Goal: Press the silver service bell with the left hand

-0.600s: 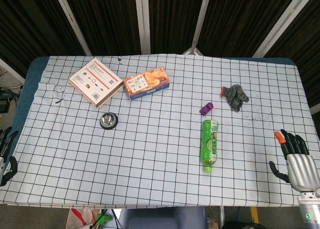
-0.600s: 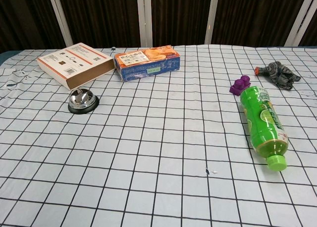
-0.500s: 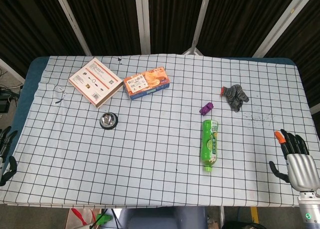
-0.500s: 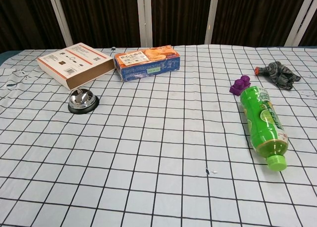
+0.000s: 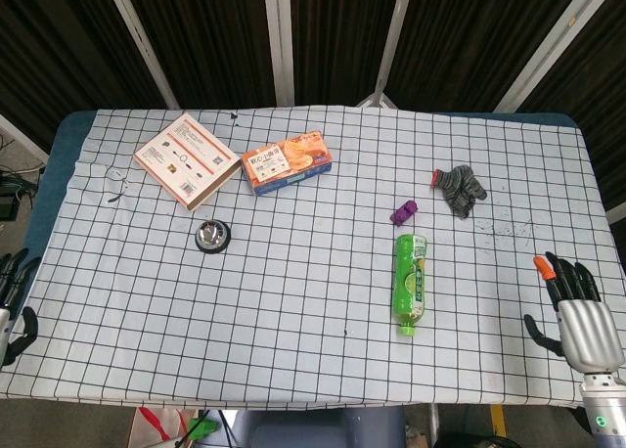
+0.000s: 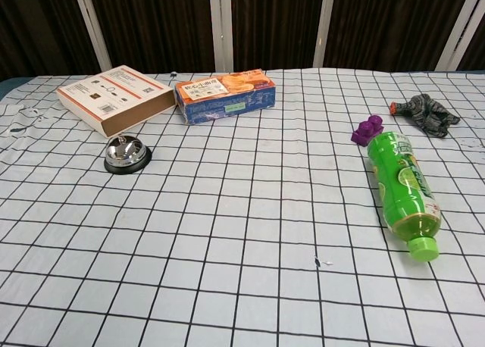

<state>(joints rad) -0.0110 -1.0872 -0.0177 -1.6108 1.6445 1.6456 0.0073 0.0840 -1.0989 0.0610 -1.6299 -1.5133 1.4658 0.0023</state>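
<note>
Dark slatted panels behind, and a table under a white cloth with a black grid (image 5: 293, 301) filling the scene. The small round silver service bell on its black base (image 5: 211, 236) sits in the left half, just near of the flat white-and-orange carton (image 5: 186, 159), with the orange biscuit box (image 5: 287, 164) a little to its right and further back.

The left hand (image 5: 12, 301) hangs at the near left edge of the table, well apart from the bell, holding nothing; only its dark fingers peek in, and they look loosely apart. The right hand (image 5: 579, 311), silver-backed with one orange fingertip, waits at the near right corner, fingers spread and empty.

Off to the right lie the green plastic bottle on its side (image 5: 412, 283), a small purple toy (image 5: 403, 212) and a crumpled grey glove (image 5: 460, 189).

The risks, as I judge them: a long diagonal reach, so the hand could come in low and shove the bell instead of pressing it, or overshoot and bump the carton right behind.
</note>
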